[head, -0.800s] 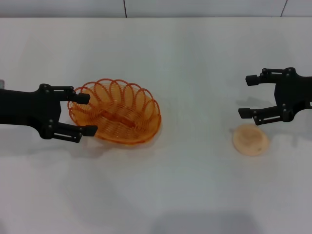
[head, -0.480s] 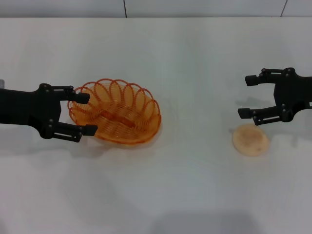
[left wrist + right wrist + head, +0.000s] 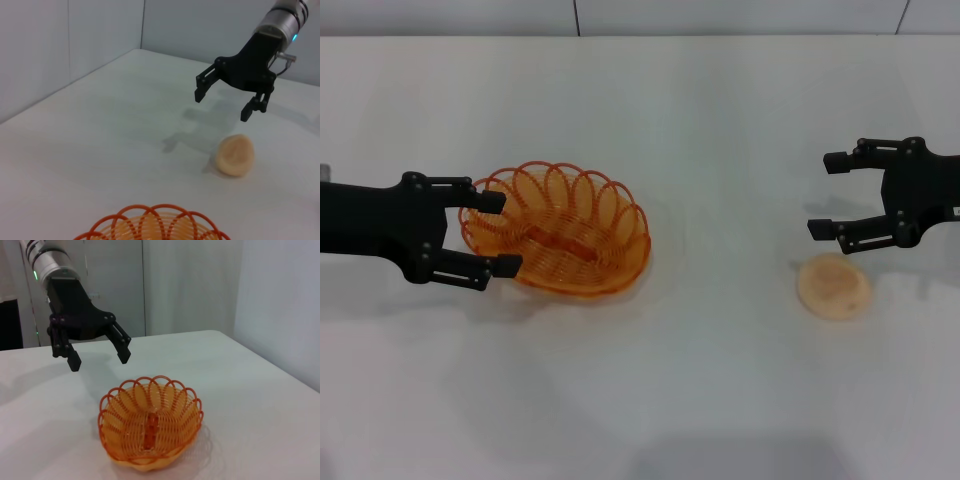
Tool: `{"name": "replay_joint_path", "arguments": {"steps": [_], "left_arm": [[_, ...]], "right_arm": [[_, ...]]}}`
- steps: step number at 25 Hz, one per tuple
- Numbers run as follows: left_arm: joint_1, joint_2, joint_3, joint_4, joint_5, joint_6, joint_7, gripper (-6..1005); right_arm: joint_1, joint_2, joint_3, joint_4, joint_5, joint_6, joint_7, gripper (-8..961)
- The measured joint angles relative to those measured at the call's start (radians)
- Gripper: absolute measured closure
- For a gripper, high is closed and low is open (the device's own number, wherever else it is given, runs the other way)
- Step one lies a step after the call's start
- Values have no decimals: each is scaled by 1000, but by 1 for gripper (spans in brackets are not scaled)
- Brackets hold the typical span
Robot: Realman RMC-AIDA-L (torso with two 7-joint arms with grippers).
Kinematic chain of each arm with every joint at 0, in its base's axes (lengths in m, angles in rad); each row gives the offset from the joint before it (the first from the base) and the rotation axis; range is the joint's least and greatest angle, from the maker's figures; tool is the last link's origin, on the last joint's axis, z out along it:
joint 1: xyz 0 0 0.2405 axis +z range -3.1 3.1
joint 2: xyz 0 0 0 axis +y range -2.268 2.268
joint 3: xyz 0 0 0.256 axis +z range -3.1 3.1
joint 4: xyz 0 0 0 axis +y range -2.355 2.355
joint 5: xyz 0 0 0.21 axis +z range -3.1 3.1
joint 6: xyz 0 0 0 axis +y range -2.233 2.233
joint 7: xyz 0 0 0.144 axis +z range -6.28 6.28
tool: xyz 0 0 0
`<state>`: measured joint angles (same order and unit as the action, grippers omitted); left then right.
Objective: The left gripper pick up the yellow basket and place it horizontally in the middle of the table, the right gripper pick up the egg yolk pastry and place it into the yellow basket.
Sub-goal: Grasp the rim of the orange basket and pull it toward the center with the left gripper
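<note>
Jaws spread on both: left gripper (image 3: 498, 233) straddles the yellow basket (image 3: 560, 243) rim, basket barely shifted left, no lift. Right gripper (image 3: 832, 193) idles above egg yolk pastry (image 3: 833, 286) on the surface (image 3: 720, 120).

— What sort of place are you in?
— A lab test cell, I think: my table (image 3: 720, 120) is one plain white top, boxed in by bare pale wall panels (image 3: 190, 285) with a seam at twelve o'clock.

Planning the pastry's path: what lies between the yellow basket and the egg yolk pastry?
Only bare table between yellow basket and egg yolk pastry, per the head view.
</note>
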<state>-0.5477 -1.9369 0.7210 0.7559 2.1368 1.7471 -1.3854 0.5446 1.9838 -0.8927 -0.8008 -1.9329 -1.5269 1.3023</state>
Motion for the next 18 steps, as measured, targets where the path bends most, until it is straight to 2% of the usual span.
{"name": "replay_joint_path", "arguments": {"steps": [4,7,12,16,18], "left_arm": [[-4,-3,4,35,0,7,-85,175],[-4,-9,48,113,6,8,-263,179],[-4,-17,72,220,21,5,-477,187],[-6,-3,71,303,37,-13,-646,193],[-23,9,72,343,101,-39,-762,196]], "right_arm": [[0,1,0,-5,0,7,0,80],[0,2,0,-14,0,9,1,80],[2,3,0,-17,0,12,0,80],[7,3,0,-17,2,13,-11,80],[9,3,0,-17,2,13,-13,80]]}}
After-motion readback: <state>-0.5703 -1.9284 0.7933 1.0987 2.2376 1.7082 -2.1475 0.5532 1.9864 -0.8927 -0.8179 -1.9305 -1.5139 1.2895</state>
